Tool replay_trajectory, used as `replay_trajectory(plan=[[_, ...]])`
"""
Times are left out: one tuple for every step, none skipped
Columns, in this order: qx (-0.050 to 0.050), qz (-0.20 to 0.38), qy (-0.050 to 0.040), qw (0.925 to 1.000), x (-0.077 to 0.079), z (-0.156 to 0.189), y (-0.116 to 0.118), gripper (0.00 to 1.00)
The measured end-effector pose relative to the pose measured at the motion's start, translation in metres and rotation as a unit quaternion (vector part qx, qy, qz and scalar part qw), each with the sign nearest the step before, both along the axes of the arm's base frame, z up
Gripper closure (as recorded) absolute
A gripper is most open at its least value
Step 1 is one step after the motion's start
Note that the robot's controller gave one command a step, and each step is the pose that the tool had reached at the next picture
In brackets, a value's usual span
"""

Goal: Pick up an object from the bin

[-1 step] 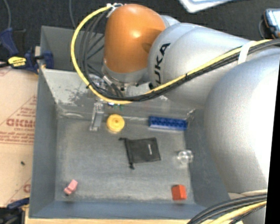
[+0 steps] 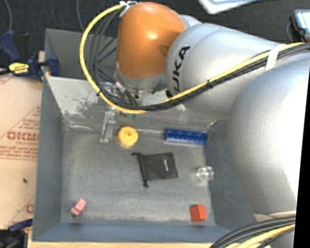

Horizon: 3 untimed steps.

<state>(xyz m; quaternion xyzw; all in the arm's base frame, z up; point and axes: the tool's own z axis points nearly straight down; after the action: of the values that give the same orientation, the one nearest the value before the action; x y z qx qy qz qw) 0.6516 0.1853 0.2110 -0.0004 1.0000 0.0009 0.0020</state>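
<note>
My gripper (image 2: 106,135) hangs below the orange cover at the back left of the bin, its tip low near the floor by the back wall. Just to its right lies a small yellow round thing (image 2: 127,136), close beside the gripper and not visibly held. A blue studded brick (image 2: 185,136) lies further right along the back wall. A flat black pouch (image 2: 158,167) rests near the middle of the bin, in front of the yellow thing.
A small clear thing (image 2: 204,173) lies by the right wall. A red-orange block (image 2: 197,212) sits in the front right corner and a pink eraser-like piece (image 2: 78,207) in the front left. The arm covers the bin's back right.
</note>
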Motion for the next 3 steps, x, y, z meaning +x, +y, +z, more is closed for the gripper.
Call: replay_trajectory(plan=[[-0.002,0.004,0.0039,1.0000,-0.017,-0.027,-0.071,0.00],[-0.002,0.005,0.0028,1.0000,-0.016,-0.026,-0.069,0.00],[-0.002,0.215,0.0004,0.9767,-0.023,-0.012,-0.054,0.00]])
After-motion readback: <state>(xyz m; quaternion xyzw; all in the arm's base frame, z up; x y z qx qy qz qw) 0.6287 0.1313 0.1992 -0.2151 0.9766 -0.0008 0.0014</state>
